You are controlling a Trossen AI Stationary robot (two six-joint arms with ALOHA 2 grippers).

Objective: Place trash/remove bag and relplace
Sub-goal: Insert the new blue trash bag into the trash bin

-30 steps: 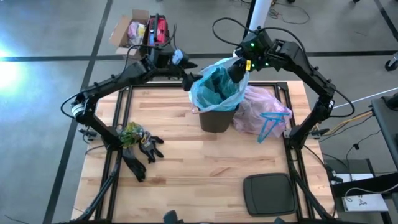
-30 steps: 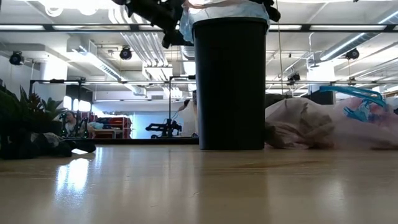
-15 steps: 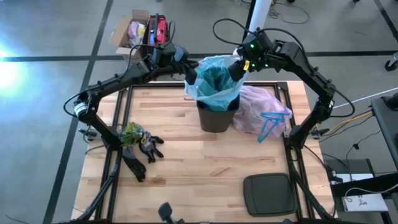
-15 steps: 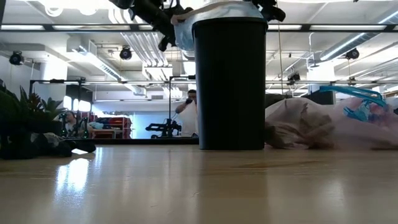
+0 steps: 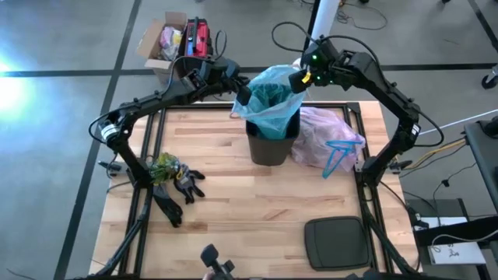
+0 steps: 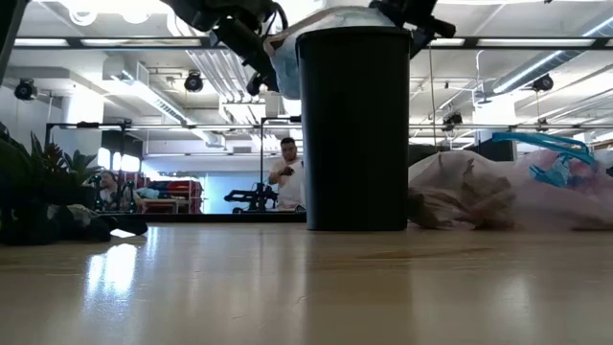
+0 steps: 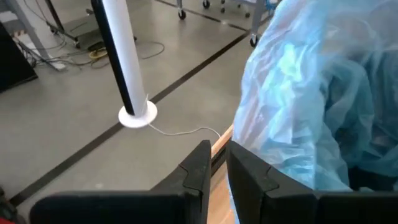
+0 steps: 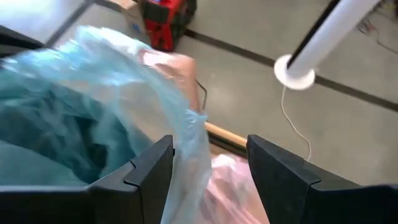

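Well right of hands (image 5: 296, 78): bag (image 5: 331, 134)

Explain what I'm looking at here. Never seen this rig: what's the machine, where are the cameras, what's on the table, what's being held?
Two dark robot arms work at a wooden table. One camera looks straight down, one sits at table height, and one rides on each wrist. Both arms reach the rim of a black bin at the table's far side. The left gripper is pinched shut beside the light blue bag lining the bin; the right gripper stands open at the opposite edge. Beside the bin lies a filled pink bag. Black gloves and a dark lid also lie on the table.
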